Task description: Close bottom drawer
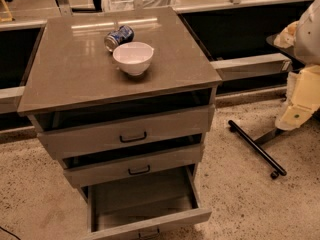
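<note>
Nearest, the bottom drawer point(145, 199) stands pulled far out and empty, well apart from the tool point(302, 101) and lower than it, so the closing looks wholly undone. The tool hangs at the right edge, touching nothing; released or clenched, I cannot tell. Farther off, the desk point(65, 74) carries a white bowl point(133, 57) and a can point(118, 37).

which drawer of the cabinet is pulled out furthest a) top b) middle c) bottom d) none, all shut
c, the bottom drawer is pulled far out with its floor showing, the top drawer and middle drawer only ajar; the gripper is in view with the robot's white arm at the right edge.
</note>
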Motion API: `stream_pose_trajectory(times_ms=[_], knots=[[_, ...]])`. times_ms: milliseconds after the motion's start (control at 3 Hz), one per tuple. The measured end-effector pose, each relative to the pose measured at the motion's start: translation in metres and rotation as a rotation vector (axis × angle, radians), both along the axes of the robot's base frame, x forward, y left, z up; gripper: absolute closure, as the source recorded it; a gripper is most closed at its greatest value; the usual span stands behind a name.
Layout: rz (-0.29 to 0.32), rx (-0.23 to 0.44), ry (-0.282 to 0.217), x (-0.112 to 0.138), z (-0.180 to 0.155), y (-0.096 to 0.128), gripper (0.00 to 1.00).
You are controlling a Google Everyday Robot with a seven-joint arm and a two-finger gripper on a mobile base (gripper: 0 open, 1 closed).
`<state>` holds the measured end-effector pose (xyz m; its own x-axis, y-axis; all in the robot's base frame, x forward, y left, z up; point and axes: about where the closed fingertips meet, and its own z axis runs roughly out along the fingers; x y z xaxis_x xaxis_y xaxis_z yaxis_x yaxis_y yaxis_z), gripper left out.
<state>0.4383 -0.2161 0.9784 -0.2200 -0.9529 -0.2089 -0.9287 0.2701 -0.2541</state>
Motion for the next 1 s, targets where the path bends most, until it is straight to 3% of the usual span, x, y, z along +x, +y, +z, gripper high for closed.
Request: stream_pose_trajectory(times_ms=[333, 667, 1000], knots=[[0.000, 0.000, 0.000, 0.000, 0.000, 0.000, 0.00], [-0.040, 0.131, 0.056, -0.002, -0.070, -0.009, 0.00], [-0.053, 0.313, 0.155, -0.021, -0.178, -0.006, 0.00]])
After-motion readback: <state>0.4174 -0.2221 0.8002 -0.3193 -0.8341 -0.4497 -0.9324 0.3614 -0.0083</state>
